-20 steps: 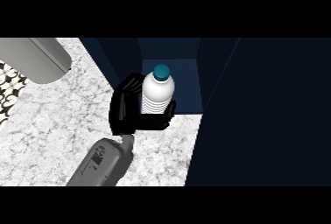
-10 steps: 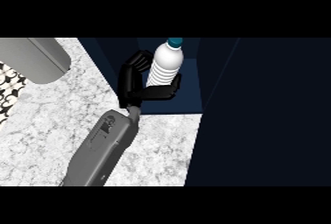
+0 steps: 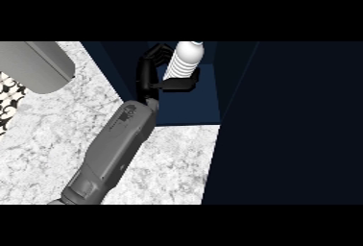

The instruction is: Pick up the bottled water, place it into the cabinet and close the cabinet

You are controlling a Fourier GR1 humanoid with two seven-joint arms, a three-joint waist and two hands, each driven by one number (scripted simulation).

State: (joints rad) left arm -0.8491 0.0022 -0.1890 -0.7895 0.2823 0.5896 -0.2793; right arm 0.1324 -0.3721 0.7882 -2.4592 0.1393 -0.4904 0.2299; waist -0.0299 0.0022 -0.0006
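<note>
**Bottle carried deeper into cabinet opening**

Since the earlier frames, the bottled water (image 3: 186, 60) has travelled upward in the picture and now sits at the top centre, its cap cut off by the upper edge of the view. Half a second ago the teal cap was visible; it is not visible now. The forearm (image 3: 117, 144) has extended further, stretching from the lower left of the frame up toward the centre top.

Which hand this is cannot be settled by position alone; the arm enters from the lower left, so it is recorded as the left hand (image 3: 150, 72). Its black fingers curl round the left side of the bottle and the thumb (image 3: 177, 84) crosses the bottle's lower body, so the hand is clamped on the bottle. The bottle stands roughly upright, white with a ribbed body.

Bottle and hand lie within the dark blue cabinet (image 3: 188, 108) interior at upper centre. Whether the bottle rests on the cabinet floor cannot be told. A large dark panel, apparently the cabinet door (image 3: 291, 125), fills the right side of the frame.

The marbled white counter (image 3: 42, 144) occupies the left and lower centre. A grey rounded object (image 3: 39, 65) lies at upper left, unidentifiable, with a black-and-white patterned surface (image 3: 8, 103) at the left edge.
</note>
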